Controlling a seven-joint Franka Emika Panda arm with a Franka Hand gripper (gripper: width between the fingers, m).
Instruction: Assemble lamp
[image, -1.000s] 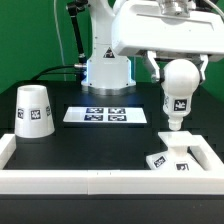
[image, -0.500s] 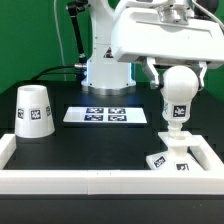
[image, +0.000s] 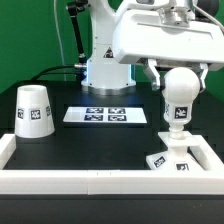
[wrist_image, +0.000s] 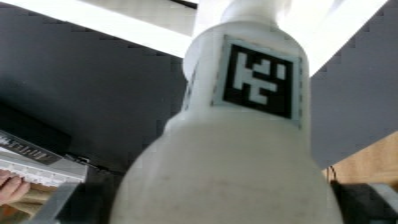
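- Clamping the lamp bulb (image: 178, 95) between the jaws of the gripper (image: 178, 76), at the exterior view's right, with the neck pointing down.
- Hanging the bulb directly over the post of the lamp base (image: 173, 156); cannot tell whether they are touching.
- Showing the lamp shade (image: 33, 110) standing wide end down at the left, well apart.
- Showing the marker board (image: 108, 116) lying flat mid-table.
- Working over a matte black table (image: 100, 145), bordered near and at both sides by a white rail (image: 100, 181), with green curtain (image: 30, 40) behind.
- Filling the wrist view with the bulb's tagged neck (wrist_image: 262, 75).

Marker board (image: 103, 116) lies between shade (image: 33, 110) and base (image: 166, 161).
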